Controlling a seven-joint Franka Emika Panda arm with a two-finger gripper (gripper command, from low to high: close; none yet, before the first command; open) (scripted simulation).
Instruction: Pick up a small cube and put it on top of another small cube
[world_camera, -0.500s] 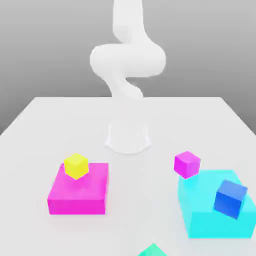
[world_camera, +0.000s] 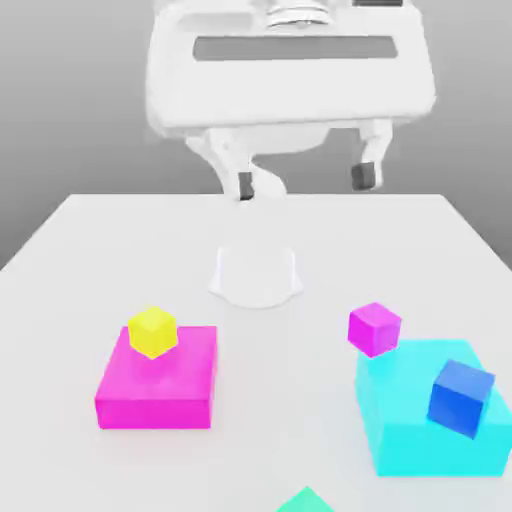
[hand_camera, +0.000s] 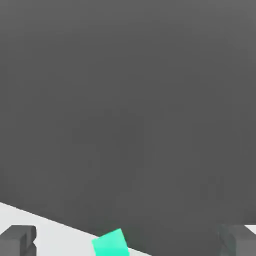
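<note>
Pincer (world_camera: 304, 182) hangs high above the counter (world_camera: 90, 260), spread to full width, gripping nothing. One small green cube (world_camera: 305, 501) sits at the counter's near edge, partly cut off. One small magenta cube (world_camera: 374, 328) stands just beside one cyan block (world_camera: 410, 420) – which carries one blue cube (world_camera: 461, 397). One yellow cube (world_camera: 152, 332) rests on one flat magenta block (world_camera: 160, 385).
</note>
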